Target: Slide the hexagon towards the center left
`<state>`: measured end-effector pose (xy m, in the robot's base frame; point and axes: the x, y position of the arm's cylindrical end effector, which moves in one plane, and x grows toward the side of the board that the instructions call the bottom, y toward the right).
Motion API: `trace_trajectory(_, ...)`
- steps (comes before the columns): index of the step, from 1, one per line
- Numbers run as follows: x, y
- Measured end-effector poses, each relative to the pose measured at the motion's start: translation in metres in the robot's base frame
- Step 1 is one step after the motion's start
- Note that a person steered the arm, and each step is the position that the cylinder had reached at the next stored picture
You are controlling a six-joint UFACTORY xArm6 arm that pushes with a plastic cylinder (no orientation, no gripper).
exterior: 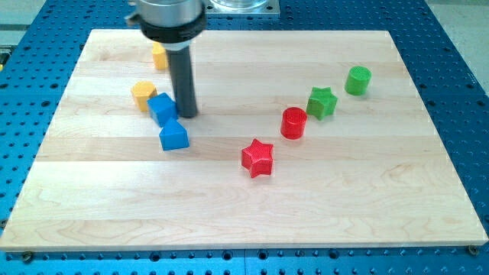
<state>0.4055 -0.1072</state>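
Note:
A yellow block (143,94), which looks like the hexagon, lies at the board's upper left. It touches the left side of a blue cube (162,108). My tip (187,114) rests on the board just right of that blue cube, close to it or touching it. A second blue block (174,136), with a peaked top, sits just below the cube. Another yellow block (159,56) lies near the top edge, partly hidden behind the arm's body, so its shape is unclear.
A red star (257,157) lies near the middle, with a red cylinder (293,122) up and to its right. A green star (322,101) and a green cylinder (357,79) lie further right. The wooden board (244,214) sits on a blue perforated table.

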Motion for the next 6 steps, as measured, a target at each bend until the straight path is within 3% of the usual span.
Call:
trace_trajectory(1, -0.001, -0.023)
trace_trajectory(2, -0.030, -0.009)
trace_trajectory(4, -0.036, -0.085)
trace_trajectory(6, -0.046, -0.065)
